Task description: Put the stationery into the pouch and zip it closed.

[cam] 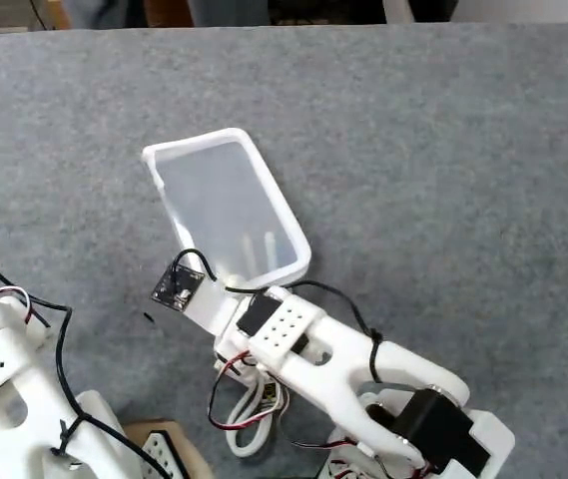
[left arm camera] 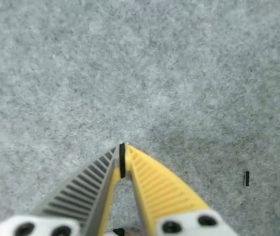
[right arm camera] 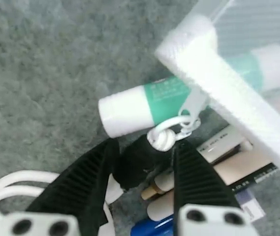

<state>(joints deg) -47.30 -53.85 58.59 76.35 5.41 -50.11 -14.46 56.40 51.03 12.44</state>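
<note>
High view: see-through pouch (cam: 219,195) flat on the grey table (cam: 443,150), near end hidden under the right arm (cam: 303,344). Closer, from the right wrist view: glue stick (right arm camera: 140,105) with one end past the pouch's white edge, pens (right arm camera: 213,150) alongside, zip pull (right arm camera: 171,130) between the spread fingers of the right gripper (right arm camera: 147,152). Left wrist view: left gripper (left arm camera: 122,160) pressed together, tips meeting above the grey table.

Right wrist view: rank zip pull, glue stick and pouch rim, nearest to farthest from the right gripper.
1. Zip pull, between the fingers of the right gripper.
2. Glue stick, just beyond the tips.
3. Pouch rim, farthest, lying across the stick.
</note>
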